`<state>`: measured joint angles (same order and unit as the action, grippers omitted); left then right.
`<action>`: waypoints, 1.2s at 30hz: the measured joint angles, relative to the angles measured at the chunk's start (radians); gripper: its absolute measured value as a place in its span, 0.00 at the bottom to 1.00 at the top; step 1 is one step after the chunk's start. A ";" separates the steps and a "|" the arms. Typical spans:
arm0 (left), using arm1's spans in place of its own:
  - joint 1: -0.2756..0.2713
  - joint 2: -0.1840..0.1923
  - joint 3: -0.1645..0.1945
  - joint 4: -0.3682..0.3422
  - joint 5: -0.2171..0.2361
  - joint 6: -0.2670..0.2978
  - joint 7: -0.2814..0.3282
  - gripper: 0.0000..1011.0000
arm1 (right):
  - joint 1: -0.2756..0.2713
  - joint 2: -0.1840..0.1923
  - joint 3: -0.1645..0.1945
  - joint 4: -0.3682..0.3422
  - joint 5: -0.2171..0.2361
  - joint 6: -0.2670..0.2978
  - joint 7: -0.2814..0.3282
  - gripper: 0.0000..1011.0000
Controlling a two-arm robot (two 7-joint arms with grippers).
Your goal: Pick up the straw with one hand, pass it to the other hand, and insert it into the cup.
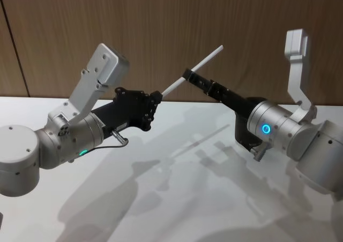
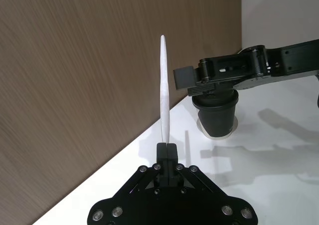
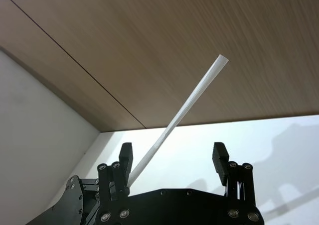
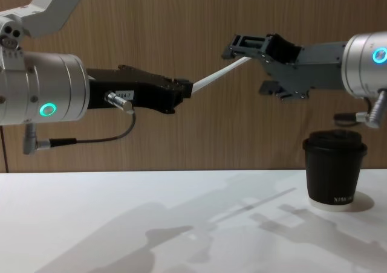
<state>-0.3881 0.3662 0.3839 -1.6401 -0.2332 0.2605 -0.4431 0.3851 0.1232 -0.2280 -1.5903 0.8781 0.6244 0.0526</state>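
Contents, left to right; left gripper (image 4: pixel 186 90), raised well above the white table (image 4: pixel 121 224), fingers pinched tight on the lower end of the straw (image 4: pixel 214 77); straw slanting up toward the right, its free end past the right gripper (image 3: pixel 172 150), whose fingers stand apart but not yet around the straw; judged very light, thin-walled and smooth, easily crushed or bent; best taken with a modest squeeze near the middle, leaving a long end free for insertion; black lidded coffee cup (image 4: pixel 334 176) upright on the table at far right, below the right gripper. Obscured: whether one right finger touches the straw cannot be told; lid opening not discernible; cup largely behind the right wrist in the head view.
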 joint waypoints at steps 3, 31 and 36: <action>0.000 0.000 0.000 0.000 0.000 0.000 0.000 0.00 | 0.008 -0.010 0.002 0.011 0.007 0.008 -0.018 0.99; 0.000 0.000 0.000 0.000 0.000 0.000 0.000 0.00 | 0.061 -0.071 0.024 0.061 0.081 0.081 -0.137 0.99; 0.000 0.000 0.000 0.000 0.000 0.000 0.000 0.00 | 0.066 -0.077 0.027 0.064 0.094 0.091 -0.148 0.99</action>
<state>-0.3881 0.3662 0.3839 -1.6401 -0.2333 0.2605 -0.4431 0.4511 0.0459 -0.2011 -1.5266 0.9718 0.7151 -0.0954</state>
